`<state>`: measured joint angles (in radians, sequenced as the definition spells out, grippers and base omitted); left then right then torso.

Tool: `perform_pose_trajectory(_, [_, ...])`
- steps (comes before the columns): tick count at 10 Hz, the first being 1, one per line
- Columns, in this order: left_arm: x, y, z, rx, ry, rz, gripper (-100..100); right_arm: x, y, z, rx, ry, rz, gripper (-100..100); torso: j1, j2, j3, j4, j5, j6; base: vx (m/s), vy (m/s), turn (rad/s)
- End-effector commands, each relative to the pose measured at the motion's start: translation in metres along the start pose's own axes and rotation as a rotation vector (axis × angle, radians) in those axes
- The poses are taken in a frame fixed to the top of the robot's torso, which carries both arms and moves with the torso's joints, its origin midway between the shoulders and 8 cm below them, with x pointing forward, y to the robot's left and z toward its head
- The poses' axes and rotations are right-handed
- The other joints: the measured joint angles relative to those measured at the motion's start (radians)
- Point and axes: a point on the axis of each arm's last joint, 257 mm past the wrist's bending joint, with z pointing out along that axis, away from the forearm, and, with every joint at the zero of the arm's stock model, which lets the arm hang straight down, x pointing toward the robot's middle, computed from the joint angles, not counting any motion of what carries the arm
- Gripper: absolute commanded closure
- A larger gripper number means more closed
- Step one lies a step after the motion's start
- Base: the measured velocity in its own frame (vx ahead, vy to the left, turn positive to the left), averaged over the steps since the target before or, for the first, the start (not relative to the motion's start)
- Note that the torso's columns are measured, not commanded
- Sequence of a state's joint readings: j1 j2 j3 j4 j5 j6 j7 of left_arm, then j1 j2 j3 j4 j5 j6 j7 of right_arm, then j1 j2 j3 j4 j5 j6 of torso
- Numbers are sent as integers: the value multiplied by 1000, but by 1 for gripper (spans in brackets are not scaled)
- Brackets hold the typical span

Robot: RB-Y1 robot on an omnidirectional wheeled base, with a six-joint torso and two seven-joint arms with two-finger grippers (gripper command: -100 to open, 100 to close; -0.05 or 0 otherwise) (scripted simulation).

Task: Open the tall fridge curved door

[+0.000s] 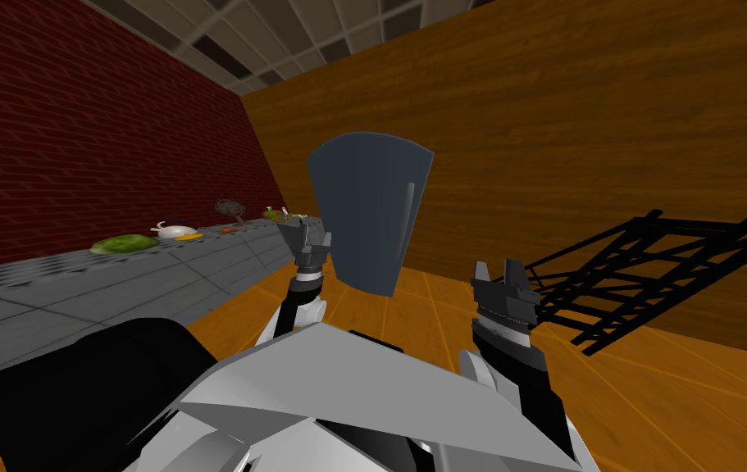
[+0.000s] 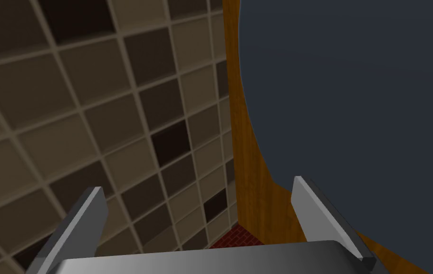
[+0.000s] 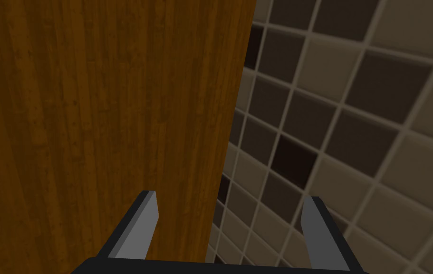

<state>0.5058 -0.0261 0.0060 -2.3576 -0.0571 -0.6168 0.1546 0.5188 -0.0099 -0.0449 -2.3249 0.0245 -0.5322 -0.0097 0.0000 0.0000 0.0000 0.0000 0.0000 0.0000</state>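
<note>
**Tall fridge straight ahead, both grippers spread**

The tall fridge [image 1: 367, 217] stands on the wooden floor in front of me, dark blue-grey, backed by the wood-panelled wall [image 1: 576, 139]; its curved door faces me, and a slim light grey handle [image 1: 409, 215] runs upright down it near its right edge; I cannot tell from here whether the door is cracked or fully closed.

My left gripper [image 1: 312, 246] is up by the fridge's lower left edge, well apart from the handle; whether it touches the cabinet I cannot tell; in the left wrist view its fingers [image 2: 311, 209] stand wide apart with nothing between them, and the fridge's dark flank rises just past one of them.

My right gripper [image 1: 504, 274] is raised to the right of the fridge, lower and nearer to me; its blades are likewise spread and hold nothing.

Left of the fridge a grey counter [image 1: 117, 283] runs along the red brick wall [image 1: 76, 147]; on it lie a green lump [image 1: 124, 244], a white item [image 1: 173, 232] and a dark pan-like thing [image 1: 230, 208]; off to the right a black slatted rack [image 1: 650, 270] lies by the wall.
</note>
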Motion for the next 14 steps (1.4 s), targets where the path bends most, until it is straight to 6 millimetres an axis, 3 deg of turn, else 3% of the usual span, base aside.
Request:
perform_pose_trajectory(1, [0,0,0,0,0,0,0,0,0,0,0,0,0,0,0,41,-82,41,0,0,0,0,0])
perform_pose_trajectory(9, [0,0,0,0,0,0,0,0,0,0,0,0,0,0,0,618,-1234,617,0,0,0,0,0])
perform_pose_trajectory(10, [3,7,1,-14,35,8,-100,0,0,0,0,0,0,0,0,691,-1382,691,0,0,19,-25,29])
perform_pose_trajectory(11, [5,13,2,-26,58,15,-100,0,0,0,0,0,0,0,-1,724,-1451,724,0,0,34,-70,40])
perform_pose_trajectory(14, [0,40,9,-73,102,45,-100,0,0,0,0,0,0,0,-4,737,-1477,737,-1,0,54,-140,59])
